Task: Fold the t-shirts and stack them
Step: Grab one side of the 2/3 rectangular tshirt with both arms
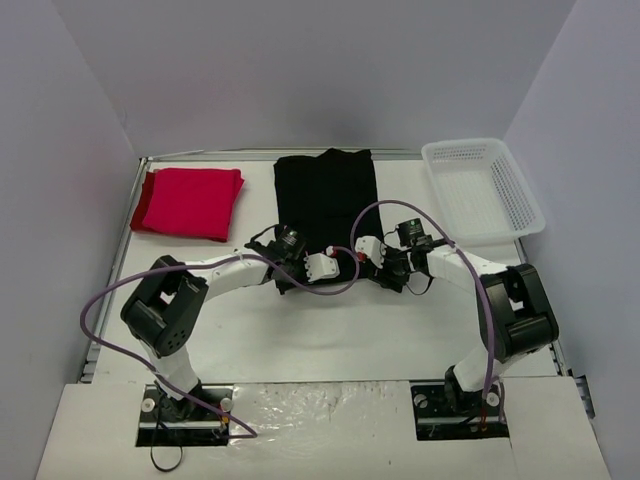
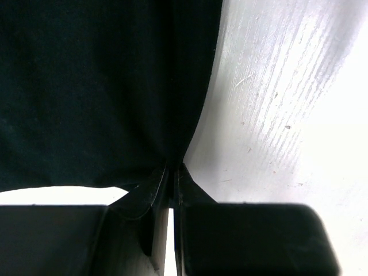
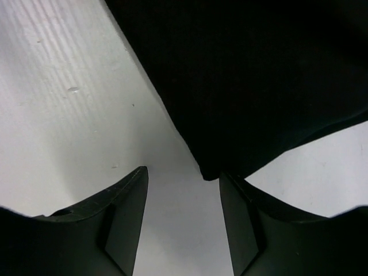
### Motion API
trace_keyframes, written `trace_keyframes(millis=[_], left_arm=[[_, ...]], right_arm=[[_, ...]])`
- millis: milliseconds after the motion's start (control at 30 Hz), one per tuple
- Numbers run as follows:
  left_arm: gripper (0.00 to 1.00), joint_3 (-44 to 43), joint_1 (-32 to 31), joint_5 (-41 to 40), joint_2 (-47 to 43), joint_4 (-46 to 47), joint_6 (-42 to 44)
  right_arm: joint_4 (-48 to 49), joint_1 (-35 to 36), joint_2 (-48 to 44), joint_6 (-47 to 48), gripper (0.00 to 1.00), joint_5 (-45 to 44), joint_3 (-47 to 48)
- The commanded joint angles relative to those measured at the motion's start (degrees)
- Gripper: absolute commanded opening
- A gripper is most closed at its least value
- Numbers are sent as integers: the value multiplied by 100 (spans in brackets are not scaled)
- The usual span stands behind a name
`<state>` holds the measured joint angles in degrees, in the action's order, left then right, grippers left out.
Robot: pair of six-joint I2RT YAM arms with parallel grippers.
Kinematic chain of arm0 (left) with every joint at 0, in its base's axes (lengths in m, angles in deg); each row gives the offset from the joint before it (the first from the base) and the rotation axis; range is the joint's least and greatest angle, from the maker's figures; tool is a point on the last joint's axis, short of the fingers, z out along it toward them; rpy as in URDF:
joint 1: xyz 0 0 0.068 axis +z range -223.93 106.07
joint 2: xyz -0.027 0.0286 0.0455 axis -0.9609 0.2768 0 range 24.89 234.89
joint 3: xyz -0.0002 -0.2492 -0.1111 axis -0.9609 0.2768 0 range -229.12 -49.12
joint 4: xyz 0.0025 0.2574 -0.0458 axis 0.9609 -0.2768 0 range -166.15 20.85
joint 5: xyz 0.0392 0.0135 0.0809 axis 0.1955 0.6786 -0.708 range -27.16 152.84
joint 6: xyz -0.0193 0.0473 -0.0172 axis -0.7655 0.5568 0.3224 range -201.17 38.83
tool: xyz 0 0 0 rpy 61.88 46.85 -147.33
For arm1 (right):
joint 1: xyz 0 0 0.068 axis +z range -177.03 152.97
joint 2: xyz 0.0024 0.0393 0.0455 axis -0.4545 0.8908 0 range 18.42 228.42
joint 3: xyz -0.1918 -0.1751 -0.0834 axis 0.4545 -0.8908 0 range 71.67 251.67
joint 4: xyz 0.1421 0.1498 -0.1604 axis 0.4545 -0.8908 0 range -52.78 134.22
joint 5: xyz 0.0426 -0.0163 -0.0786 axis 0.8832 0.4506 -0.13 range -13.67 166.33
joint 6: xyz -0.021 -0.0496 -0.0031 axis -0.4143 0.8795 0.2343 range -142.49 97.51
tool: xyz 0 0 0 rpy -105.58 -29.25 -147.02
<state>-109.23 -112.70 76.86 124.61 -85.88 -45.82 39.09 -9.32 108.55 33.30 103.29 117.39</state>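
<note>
- Black t-shirt (image 1: 326, 195), middle of the table's far edge: soft cloth; matt; fine, even surface in both wrist views; edges thin and limp.
- Red t-shirt (image 1: 190, 202), far left corner: cloth; matt; smooth faces with soft, rounded fold edges.
- Basket (image 1: 521, 195), far right corner: white plastic; perforated mesh walls; smooth solid rim; slight gloss.
- Table (image 1: 300, 320): hard white surface; faint parallel streaks; scattered small nicks; bright sheen under the light.
- Left gripper (image 2: 171, 172) and right gripper (image 3: 183, 175): black, plastic-looking fingers; smooth; dull satin finish.

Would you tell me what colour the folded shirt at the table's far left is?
The folded shirt is plain red, clearest in the top external view.
</note>
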Motion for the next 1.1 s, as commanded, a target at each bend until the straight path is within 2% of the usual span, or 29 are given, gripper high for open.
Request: trace_keyframes(millis=[0,467,567,667,700,800,1067], left_arm=[[2,-53,44,303,-322,-216,-46],[2,-237,79,426,-146,-471,7],[2,-246,106,461,-146,-480,15],[2,-264,158,505,-120,-506,24],[2,-281,159,514,-94,-533,42],[2,-307,167,523,-67,-568,59],[2,-360,264,707,-76,-752,130]], right_arm=[[-50,109,277,72,48,-279,297],[-103,206,804,-42,44,-121,825],[-287,224,822,-42,40,-95,904],[-349,180,691,11,30,45,817],[-349,119,682,28,18,81,755],[-419,74,725,72,2,160,720],[-1076,48,638,186,0,423,904]])
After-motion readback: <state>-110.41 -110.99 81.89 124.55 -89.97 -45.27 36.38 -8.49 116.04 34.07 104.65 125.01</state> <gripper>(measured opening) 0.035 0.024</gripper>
